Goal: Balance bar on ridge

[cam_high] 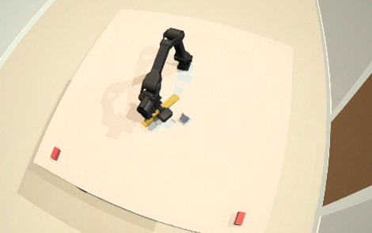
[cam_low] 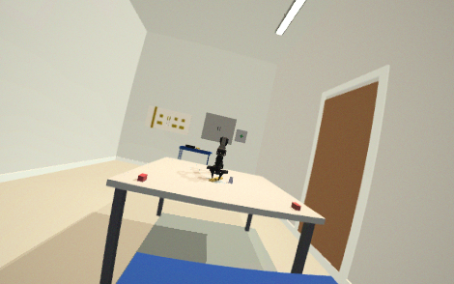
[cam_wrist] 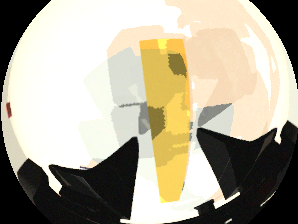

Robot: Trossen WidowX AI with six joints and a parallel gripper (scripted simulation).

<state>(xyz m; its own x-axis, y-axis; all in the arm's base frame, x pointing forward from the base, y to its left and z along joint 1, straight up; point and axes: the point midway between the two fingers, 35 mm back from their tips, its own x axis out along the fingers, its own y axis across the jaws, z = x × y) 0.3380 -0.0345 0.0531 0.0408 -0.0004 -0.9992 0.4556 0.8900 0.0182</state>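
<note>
my gripper (cam_high: 156,115) (cam_low: 217,177) (cam_wrist: 168,136) has its jaws spread, one on either side of the yellow bar (cam_high: 172,101) (cam_wrist: 170,95), which lies on the table (cam_high: 222,158) (cam_low: 217,195) near the small grey ridge (cam_high: 184,118) (cam_low: 231,180).

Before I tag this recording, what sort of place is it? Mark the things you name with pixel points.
Probably a robotics lab or workshop room: a black robot arm (cam_high: 159,59) (cam_low: 220,159) is on a large table (cam_high: 158,166) (cam_low: 193,193), with a blue bench (cam_low: 195,150) and a board of yellow shapes (cam_low: 185,127) beyond.
</note>
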